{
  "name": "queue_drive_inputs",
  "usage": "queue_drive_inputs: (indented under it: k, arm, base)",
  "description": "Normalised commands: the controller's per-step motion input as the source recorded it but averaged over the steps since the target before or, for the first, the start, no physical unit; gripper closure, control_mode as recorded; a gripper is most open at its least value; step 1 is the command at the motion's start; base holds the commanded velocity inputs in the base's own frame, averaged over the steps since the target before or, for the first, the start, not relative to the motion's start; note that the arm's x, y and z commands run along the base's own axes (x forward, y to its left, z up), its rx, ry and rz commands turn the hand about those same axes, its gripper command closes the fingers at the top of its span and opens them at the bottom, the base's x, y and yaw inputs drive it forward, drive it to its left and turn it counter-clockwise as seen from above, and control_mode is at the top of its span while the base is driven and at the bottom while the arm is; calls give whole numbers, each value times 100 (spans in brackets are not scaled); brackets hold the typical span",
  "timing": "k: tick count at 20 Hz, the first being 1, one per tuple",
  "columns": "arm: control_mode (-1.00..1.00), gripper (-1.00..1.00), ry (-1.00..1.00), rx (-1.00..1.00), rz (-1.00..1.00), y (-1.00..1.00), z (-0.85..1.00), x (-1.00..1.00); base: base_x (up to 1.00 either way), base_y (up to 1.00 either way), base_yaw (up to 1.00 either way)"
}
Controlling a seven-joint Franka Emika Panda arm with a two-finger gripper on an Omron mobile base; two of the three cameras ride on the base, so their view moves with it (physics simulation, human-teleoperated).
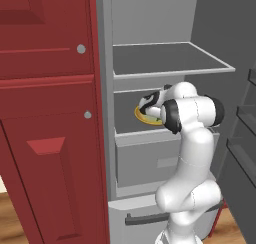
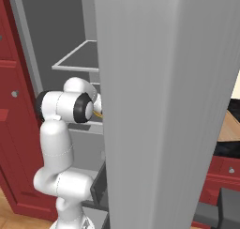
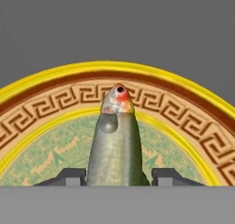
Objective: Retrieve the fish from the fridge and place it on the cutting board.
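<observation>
The fish [image 3: 114, 145], slender and grey-green with a reddish snout, lies on a round yellow-orange plate [image 3: 183, 113] on the fridge's middle shelf. My gripper [image 3: 118, 177] is open around the fish, with a dark fingertip [image 3: 71, 176] off each flank. From the left base camera, the gripper [image 1: 146, 105] reaches into the open grey fridge [image 1: 165, 58], just over the plate [image 1: 145, 119]. A tan slab [image 2: 232, 125] peeks past the door above a dark countertop. I cannot tell whether it is the cutting board.
The open fridge door [image 2: 164, 106] stands close on the arm's right. Red cabinets [image 1: 47, 138] flank the fridge on the left. An upper shelf [image 1: 170, 60] hangs above the hand, a drawer [image 1: 145, 160] sits below it, and a dark handle [image 1: 150, 218] lies low down.
</observation>
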Motion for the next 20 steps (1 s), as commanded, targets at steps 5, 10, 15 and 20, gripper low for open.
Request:
queue_drive_inputs:
  k: [5,10,15,20]
  arm:
    - [-100,100,-12,0,0,0,0,-7]
    - [-100,100,-12,0,0,0,0,-12]
    - [-100,100,-2,2,0,-1,8,-22]
    - [-100,100,1,0,0,-1,27,-12]
  base:
    - [0,0,0]
    - [0,0,0]
    - [0,0,0]
    - [0,0,0]
